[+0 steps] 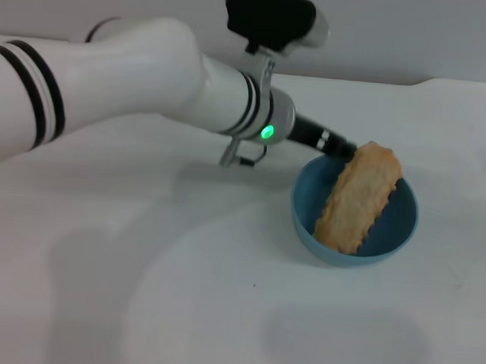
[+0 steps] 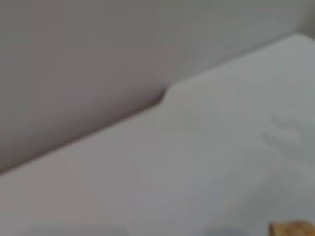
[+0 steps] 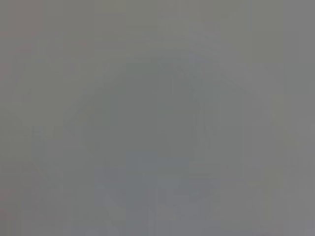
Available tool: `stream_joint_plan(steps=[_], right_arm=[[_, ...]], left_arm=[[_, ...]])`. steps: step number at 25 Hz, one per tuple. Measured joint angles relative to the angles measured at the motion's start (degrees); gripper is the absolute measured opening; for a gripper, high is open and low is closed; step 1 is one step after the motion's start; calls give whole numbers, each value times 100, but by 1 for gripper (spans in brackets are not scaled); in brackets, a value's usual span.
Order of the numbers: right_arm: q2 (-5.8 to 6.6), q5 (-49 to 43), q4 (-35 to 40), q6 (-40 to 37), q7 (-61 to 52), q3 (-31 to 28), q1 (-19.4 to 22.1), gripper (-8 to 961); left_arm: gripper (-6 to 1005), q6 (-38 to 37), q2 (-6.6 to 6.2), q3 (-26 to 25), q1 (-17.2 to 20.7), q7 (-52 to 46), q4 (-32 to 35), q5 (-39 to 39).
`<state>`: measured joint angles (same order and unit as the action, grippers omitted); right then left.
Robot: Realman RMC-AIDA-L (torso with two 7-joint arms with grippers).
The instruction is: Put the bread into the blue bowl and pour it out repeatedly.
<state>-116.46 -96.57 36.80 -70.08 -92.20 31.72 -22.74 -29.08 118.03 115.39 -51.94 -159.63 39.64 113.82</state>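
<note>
The blue bowl [image 1: 307, 208] stands on the white table, right of centre in the head view. The bread [image 1: 358, 196] lies in it with its plain tan, scallop-edged underside up. Its near end is down in the bowl and its far end sticks up over the far rim. My left gripper [image 1: 345, 147] reaches in from the left and meets the bread's raised far end at the bowl's far-left rim. A corner of the bread also shows in the left wrist view [image 2: 293, 229]. The right arm is out of view; its wrist view shows only plain grey.
The white table [image 1: 180, 293] spreads around the bowl, and a grey wall [image 1: 398, 27] runs behind it. My left arm [image 1: 134, 78] crosses the upper left of the head view. The table's back edge [image 2: 165, 96] has a notch.
</note>
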Motion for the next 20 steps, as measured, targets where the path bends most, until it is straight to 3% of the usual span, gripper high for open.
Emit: stream_joint_plan(steps=[3, 7, 11, 14, 16, 17, 20], right_arm=[[-83, -20, 9, 176, 71, -15, 29, 586], [-171, 3, 120, 274, 261, -135, 95, 698], [-248, 629, -178, 623, 1545, -324, 120, 726], [-245, 1301, -546, 719, 2294, -325, 124, 726], [-244, 2006, -945, 735, 3334, -324, 130, 726], [-243, 2313, -1106, 737, 3839, -326, 131, 726], [-251, 3314, -1701, 723, 5284, -325, 116, 726]], left_arm=[[653, 1, -1, -440, 200, 131, 277, 309], [799, 25, 0, -692, 357, 255, 545, 376], [843, 1119, 20, -887, 768, 445, 708, 370], [851, 2085, 36, -674, 1057, 484, 702, 367], [854, 3196, 51, -217, 1285, 446, 597, 349], [855, 3196, 51, -217, 1285, 446, 597, 349], [858, 4595, 75, 518, 1549, 350, 508, 340]])
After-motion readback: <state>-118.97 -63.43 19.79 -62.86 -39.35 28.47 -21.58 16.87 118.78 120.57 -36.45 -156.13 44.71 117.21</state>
